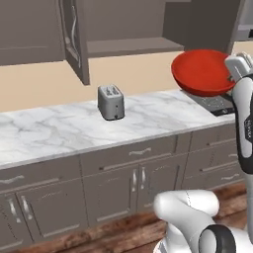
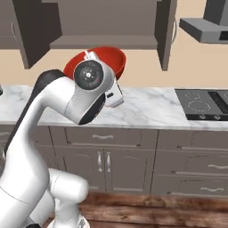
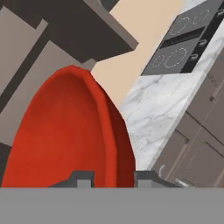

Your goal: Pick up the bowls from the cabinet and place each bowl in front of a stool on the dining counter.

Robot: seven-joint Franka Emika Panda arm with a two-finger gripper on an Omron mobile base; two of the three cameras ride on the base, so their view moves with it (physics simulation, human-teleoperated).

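Left base view: the red bowl (image 1: 203, 72) hangs in the air below and in front of the open cabinet (image 1: 131, 44), out past its shelf and clear of it. It sits well to the right of the toaster (image 1: 110, 102) and above the near corner of the stovetop (image 1: 216, 104). The bowl is tipped on edge, its hollow facing the camera, and the hand (image 1: 231, 77) meets it at the right rim.

Right base view: the arm's wrist and hand cover most of the bowl (image 2: 116, 59); its red rim shows just under the cabinet shelf (image 2: 103, 41), above the marble desk (image 2: 147, 107) and to the left of the stovetop (image 2: 205, 103). The bowl is off the shelf and touches nothing but the hand.

Hand view: the two fingertips (image 3: 83, 178) pinch the rim of the bowl (image 3: 65, 135) between them, nearly closed, with the thin wall running up and away from the hand. The bowl's wide face lies to the left of the grip, so its weight hangs off one side. The stovetop (image 3: 183, 41) lies beyond.

Neither stool nor dining counter is in sight, so I judge the carry must turn away from this wall, with the edge grip the thing to watch.
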